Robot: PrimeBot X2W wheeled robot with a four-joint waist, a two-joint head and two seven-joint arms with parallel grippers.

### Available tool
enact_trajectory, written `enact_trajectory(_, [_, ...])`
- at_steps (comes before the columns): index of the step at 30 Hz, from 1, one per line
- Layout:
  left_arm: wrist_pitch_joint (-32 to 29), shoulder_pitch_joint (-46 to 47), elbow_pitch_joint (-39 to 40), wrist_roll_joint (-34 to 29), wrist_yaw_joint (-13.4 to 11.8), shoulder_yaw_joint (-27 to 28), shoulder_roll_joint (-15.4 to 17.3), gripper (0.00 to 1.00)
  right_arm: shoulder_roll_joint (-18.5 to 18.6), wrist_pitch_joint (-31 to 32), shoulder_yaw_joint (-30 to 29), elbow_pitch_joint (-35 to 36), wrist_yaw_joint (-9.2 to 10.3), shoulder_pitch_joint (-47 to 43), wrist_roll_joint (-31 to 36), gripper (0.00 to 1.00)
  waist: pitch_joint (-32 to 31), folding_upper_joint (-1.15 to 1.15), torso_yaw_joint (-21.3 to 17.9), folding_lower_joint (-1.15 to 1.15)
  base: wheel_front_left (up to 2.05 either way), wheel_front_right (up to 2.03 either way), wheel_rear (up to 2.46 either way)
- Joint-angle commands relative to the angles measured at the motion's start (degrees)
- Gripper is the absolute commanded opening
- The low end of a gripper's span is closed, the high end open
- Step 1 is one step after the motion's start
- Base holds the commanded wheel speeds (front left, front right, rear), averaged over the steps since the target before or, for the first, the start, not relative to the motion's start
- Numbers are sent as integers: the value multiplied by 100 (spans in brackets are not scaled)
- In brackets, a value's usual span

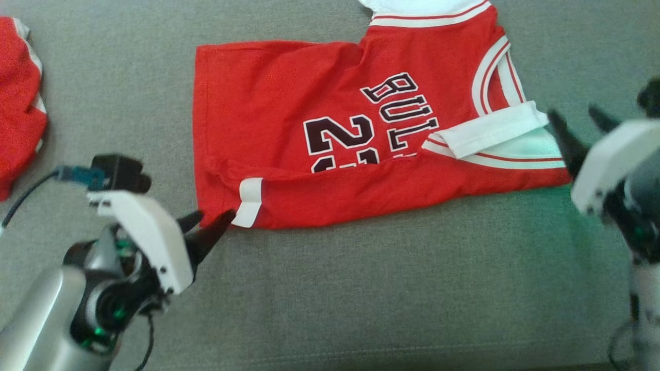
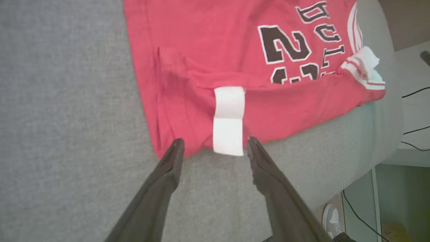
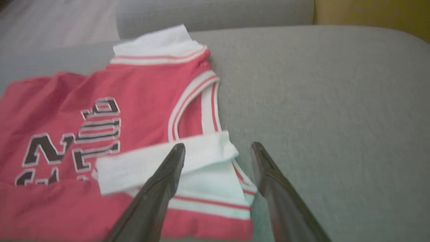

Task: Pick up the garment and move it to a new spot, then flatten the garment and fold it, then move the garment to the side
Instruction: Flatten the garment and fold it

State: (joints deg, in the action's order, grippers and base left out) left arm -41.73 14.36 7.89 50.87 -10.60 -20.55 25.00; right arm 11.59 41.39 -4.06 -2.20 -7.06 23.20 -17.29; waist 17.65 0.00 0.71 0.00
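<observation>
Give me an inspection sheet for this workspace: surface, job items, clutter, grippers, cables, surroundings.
Surface: grey woven sofa cushion, bare in front.
Job's things: red sleeveless jersey with white trim and black lettering, lying flat, near edge folded over the number.
Clutter: second red garment with white trim, far left.
Grippers: left gripper open, fingers straddling the jersey's white tag; right gripper open beside the white armhole trim; both empty.
Cables: black cable with blue connector at left wrist.
Surroundings: grey backrest, yellow surface behind.

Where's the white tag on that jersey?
In the head view the white tag sits on the near edge of the red jersey, beside the left gripper.
</observation>
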Motion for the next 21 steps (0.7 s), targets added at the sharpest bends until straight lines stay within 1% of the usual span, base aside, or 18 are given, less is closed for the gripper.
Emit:
enact_trajectory(1, [67,33,276,5,-6,371,289,100,162,156,130,330,-43,-238,-55,100,8,0,-25,0,0,0,0])
enact_trajectory(4, [129,-175,364,-74,-33,402,407,100,478,464,111,581,-43,-620,-85,100,114,0,-26,0,0,0,0])
enact_trajectory(7, [246,-183,334,-196,-63,380,399,100,673,627,69,671,-43,-781,-77,100,273,0,-12,0,0,0,0])
enact_trajectory(11, [334,-19,231,-341,-36,288,354,100,737,771,106,608,-43,-703,-73,100,472,0,21,0,0,0,0])
enact_trajectory(16, [352,184,46,-436,23,177,312,100,757,995,345,423,-43,-483,-104,100,621,0,67,0,0,0,0])
enact_trajectory(21, [386,301,-150,-487,97,19,195,100,728,1129,546,264,-43,-353,-188,100,667,0,100,0,0,0,0])
